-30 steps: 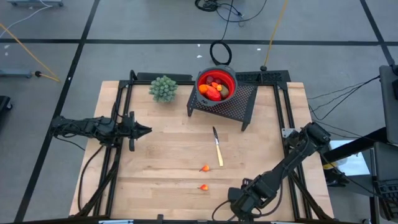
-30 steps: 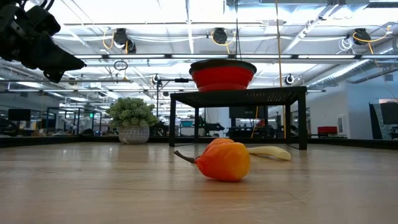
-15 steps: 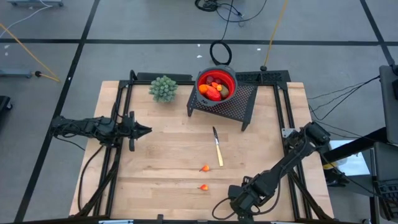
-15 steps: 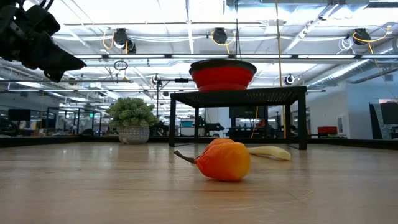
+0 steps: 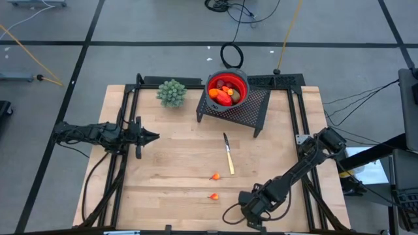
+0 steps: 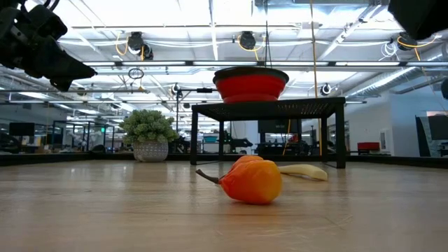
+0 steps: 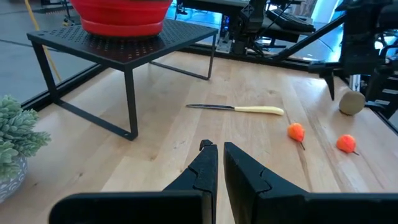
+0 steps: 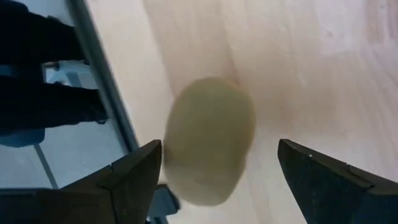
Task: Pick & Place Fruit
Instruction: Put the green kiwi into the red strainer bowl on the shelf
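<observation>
A brownish-green oval fruit (image 8: pixel 208 140) lies on the wood near the table's front edge and also shows in the left wrist view (image 7: pixel 352 102). My right gripper (image 8: pixel 219 148) hangs above it, open, slanting down, with a finger on either side and touching nothing. In the high view this gripper (image 5: pixel 240 213) hides the oval. Two small orange fruits (image 5: pixel 215 176) (image 5: pixel 213 196) lie on the table's middle front. The red bowl (image 5: pixel 243 83) on the black rack (image 5: pixel 258 104) holds several fruit pieces. My left gripper (image 7: pixel 216 152) waits at the table's left, shut and empty.
A yellow-handled knife (image 5: pixel 228 155) lies between the rack and the orange fruits. A pale green knobbly plant (image 5: pixel 172 93) stands at the far left of the table. The table's front edge and its dark frame rail (image 8: pixel 102 74) run close beside the oval.
My right gripper has come down toward the brownish-green oval and a little toward the table's left, staying open. Its arm now shows at the low view's upper right. The fruit has not moved.
</observation>
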{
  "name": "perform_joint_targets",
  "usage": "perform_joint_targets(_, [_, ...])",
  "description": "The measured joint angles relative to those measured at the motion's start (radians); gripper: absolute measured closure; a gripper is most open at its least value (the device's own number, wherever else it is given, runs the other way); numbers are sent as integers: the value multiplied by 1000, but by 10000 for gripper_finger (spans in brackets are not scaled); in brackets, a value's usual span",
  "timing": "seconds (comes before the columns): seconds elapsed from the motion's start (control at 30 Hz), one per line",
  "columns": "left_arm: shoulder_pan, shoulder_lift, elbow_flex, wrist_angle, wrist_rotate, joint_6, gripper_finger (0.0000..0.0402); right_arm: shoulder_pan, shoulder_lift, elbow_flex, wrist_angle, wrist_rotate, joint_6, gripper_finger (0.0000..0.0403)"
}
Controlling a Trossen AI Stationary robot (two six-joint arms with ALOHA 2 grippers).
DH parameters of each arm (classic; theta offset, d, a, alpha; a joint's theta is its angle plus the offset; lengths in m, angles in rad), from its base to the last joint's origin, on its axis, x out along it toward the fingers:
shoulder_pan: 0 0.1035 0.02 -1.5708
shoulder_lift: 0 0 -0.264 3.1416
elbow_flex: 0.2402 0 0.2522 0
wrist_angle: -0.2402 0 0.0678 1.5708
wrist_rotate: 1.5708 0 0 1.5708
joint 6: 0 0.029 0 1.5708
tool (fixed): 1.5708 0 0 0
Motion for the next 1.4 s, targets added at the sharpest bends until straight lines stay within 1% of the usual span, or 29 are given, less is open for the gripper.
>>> perform_joint_targets(0.23, [0, 0, 0, 0, -5, 0, 376, -1, 0, -67, 127, 30, -1, 95])
perform_joint_targets(0.47, [0, 0, 0, 0, -5, 0, 376, -2, -1, -92, 136, 25, -1, 113])
perform_joint_targets(0.63, [0, 0, 0, 0, -5, 0, 376, -3, -1, -93, 132, 26, 0, 135])
perform_joint_targets(0.83, [0, 0, 0, 0, -6, 0, 376, -13, -6, -94, 131, 17, 8, 178])
perform_joint_targets(0.9, [0, 0, 0, 0, -6, 0, 376, -25, -12, -94, 140, -4, 23, 191])
perform_joint_targets(1.0, [0, 0, 0, 0, -7, 0, 376, -43, -36, -94, 150, -36, 27, 199])
perform_joint_targets(1.1, [0, 0, 0, 0, -12, 5, 376, -63, -74, -94, 173, -60, 27, 196])
perform_joint_targets(1.2, [0, 0, 0, 1, -13, 28, 376, -88, -128, -94, 220, -56, 26, 190])
perform_joint_targets(1.4, [0, 0, 0, 1, -13, 42, 376, -139, -241, -94, 337, -39, -6, 193])
